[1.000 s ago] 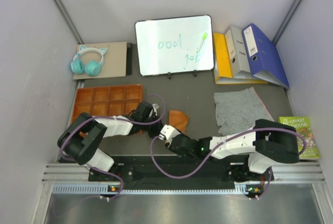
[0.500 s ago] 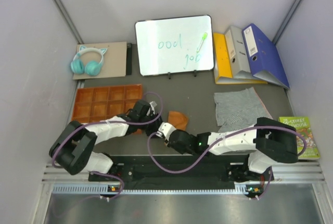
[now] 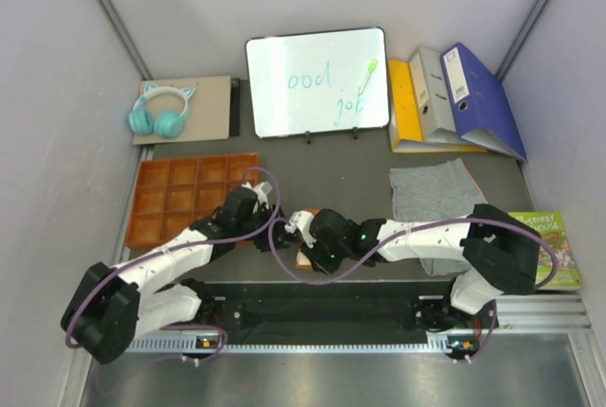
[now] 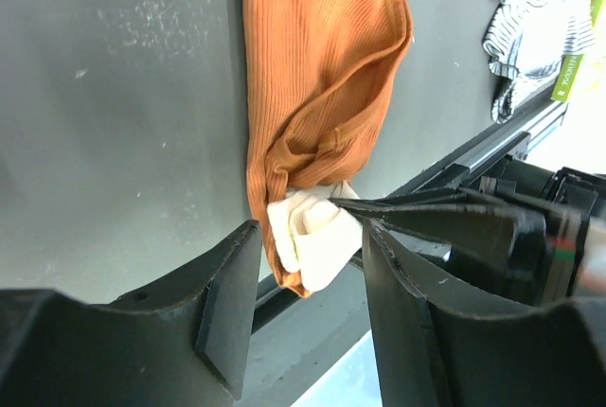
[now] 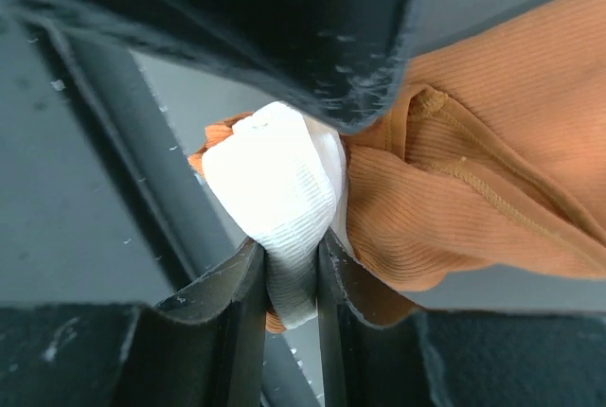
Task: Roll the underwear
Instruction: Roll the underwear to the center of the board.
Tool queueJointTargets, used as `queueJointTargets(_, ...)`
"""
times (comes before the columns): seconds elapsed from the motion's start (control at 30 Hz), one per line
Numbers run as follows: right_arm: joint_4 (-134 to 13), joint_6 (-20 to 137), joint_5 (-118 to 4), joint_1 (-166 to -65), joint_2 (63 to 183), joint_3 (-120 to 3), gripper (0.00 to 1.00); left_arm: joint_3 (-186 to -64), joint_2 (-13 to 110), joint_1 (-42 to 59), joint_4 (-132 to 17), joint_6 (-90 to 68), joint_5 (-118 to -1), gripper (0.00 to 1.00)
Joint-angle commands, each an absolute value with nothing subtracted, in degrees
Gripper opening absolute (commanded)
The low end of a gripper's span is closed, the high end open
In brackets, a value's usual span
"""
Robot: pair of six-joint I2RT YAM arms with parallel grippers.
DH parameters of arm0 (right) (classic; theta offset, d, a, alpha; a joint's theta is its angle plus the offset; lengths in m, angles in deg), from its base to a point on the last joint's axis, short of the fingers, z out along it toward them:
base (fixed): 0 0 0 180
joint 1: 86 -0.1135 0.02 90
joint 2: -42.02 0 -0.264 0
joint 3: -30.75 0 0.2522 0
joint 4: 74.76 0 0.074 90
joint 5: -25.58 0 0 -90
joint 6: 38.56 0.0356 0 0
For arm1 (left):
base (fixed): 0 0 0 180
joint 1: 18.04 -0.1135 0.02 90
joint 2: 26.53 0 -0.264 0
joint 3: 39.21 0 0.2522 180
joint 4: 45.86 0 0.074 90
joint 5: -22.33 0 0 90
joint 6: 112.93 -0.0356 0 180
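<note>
While the right gripper is clamped on the cream waistband of the orange briefs, the left gripper hangs just above that same end with its jaws apart and nothing between them. The briefs lie on the desk just to the right of the orange tray, close to the desk's near edge. The striped boxer shorts lie flat, well to the right of the tray.

The step in hand looks like starting the roll from the waistband end. To do it well, the right gripper would need to hold its pinch firm and turn the band over onto the ribbed cloth, so the layers wind tight rather than bunch. The left gripper could press the loose far end flat to give the roll something to pull against. Rolling away from the near edge would likely stop the bundle slipping off the desk.

From above, the arms cover nearly all of the briefs, so only a scrap of orange shows. The left wrist view gives most of their length, already folded narrow. Only the right wrist view shows how deep the waistband sits between the fingers.
</note>
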State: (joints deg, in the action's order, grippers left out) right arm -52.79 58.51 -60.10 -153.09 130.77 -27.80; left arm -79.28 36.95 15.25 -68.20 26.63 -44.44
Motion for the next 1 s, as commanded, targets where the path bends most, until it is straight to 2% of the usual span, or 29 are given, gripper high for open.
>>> queueJointTargets(0.0, -50.4, 59.1, -46.7, -149.9, 133.1, -30.7, 0.14, -74.0, 32.2, 15.1, -61.7, 26.3, -44.9, 0.51)
queueJointTargets(0.47, -45.7, 58.2, -28.4, -139.7, 141.9, -37.2, 0.13, -66.4, 24.8, 18.5, -48.5, 24.1, -48.5, 0.53)
queueJointTargets(0.97, -41.8, 56.3, -14.8, -133.0, 152.1, -43.6, 0.13, -66.2, 34.7, 24.3, -38.4, 21.0, -53.3, 0.57)
